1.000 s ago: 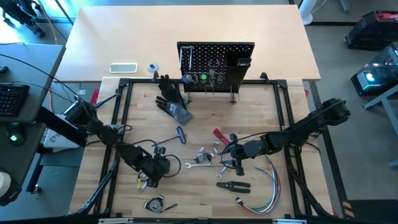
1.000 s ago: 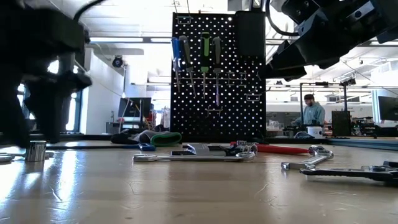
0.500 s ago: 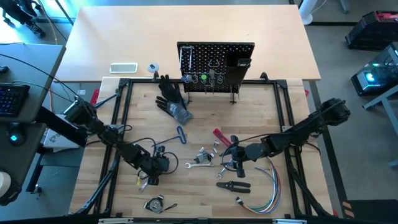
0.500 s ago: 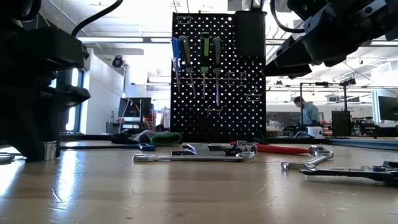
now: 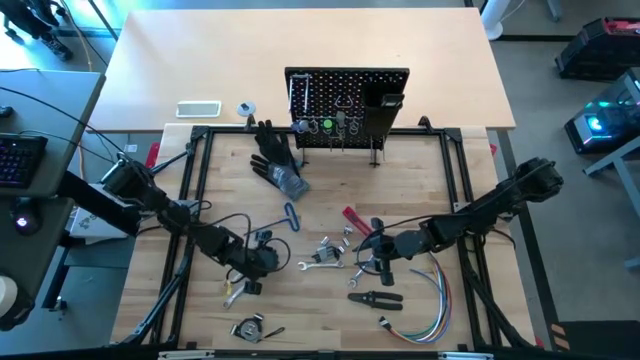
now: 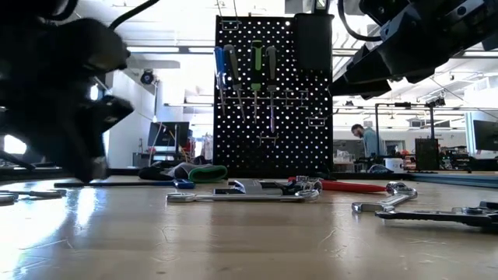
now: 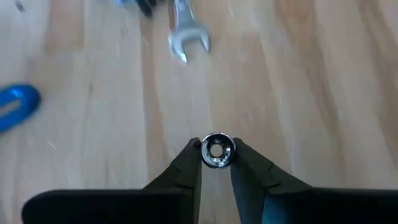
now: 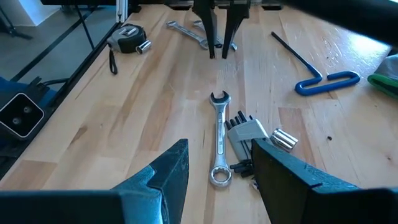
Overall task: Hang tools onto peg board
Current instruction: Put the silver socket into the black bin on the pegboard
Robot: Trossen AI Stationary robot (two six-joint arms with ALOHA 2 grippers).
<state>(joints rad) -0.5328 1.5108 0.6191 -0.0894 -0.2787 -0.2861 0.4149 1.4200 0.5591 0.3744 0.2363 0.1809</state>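
**Me:** Left wrist view gives me what the overhead cannot: the left gripper [image 7: 217, 163] is clenched on a small silver socket [image 7: 217, 150], pinched at the fingertips, its open round end facing the camera and its short axis along the line of sight. Below it I see bare wood, a silver wrench [image 7: 186, 34] head and a bit of blue handle [image 7: 17, 106].

**Spotter:** And from above?

**Me:** From above the left gripper [image 5: 258, 260] sits over the front left of the table, but the socket is too small to make out there. The right gripper [image 5: 385, 262] waits near the middle right with its jaws spread, holding nothing.

**Spotter:** What does its own camera add?

**Me:** A combination wrench [image 8: 219, 138] lies flat just ahead of it, long axis running straight away from the fingers, open end far, ring end near. A blue-handled hex key [image 8: 317, 74] lies beyond, to one side.

**Spotter:** The peg board?

**Me:** Low view shows the peg board [image 6: 268, 93] upright at the back, screwdrivers hanging handles up
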